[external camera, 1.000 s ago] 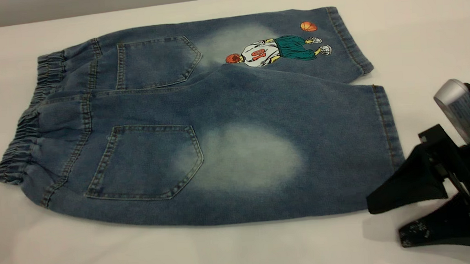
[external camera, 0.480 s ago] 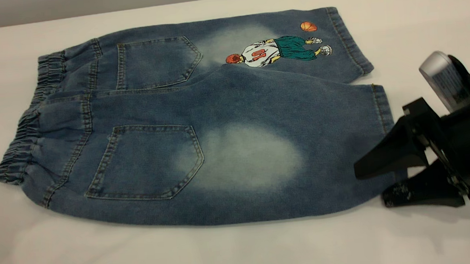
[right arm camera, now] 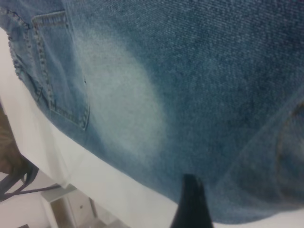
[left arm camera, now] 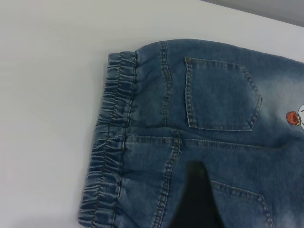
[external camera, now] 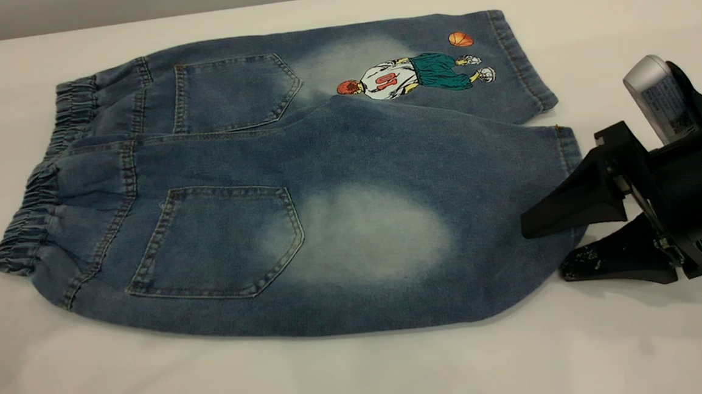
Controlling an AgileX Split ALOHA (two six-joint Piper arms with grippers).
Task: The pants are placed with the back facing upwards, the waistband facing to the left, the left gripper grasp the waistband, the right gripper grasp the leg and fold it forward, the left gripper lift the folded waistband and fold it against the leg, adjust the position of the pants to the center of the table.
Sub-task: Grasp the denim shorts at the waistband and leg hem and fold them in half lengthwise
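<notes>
The right gripper (external camera: 558,248) has its jaws spread, the upper finger over the hem of the leg (external camera: 402,236) and the lower one at the table (external camera: 362,373) beside that hem, nothing clamped. The pants (external camera: 277,183) lie flat, back pockets up, waistband (external camera: 40,198) at the left. The left gripper (left arm camera: 194,199) hangs above the cloth near the waistband; I cannot tell how its jaws stand

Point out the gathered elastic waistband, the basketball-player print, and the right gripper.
gathered dark denim waistband (external camera: 29,210): exterior view, ruched band.
basketball-player print (external camera: 407,76): exterior view, white jersey.
black right gripper (external camera: 549,249): exterior view, between fingertips.
</notes>
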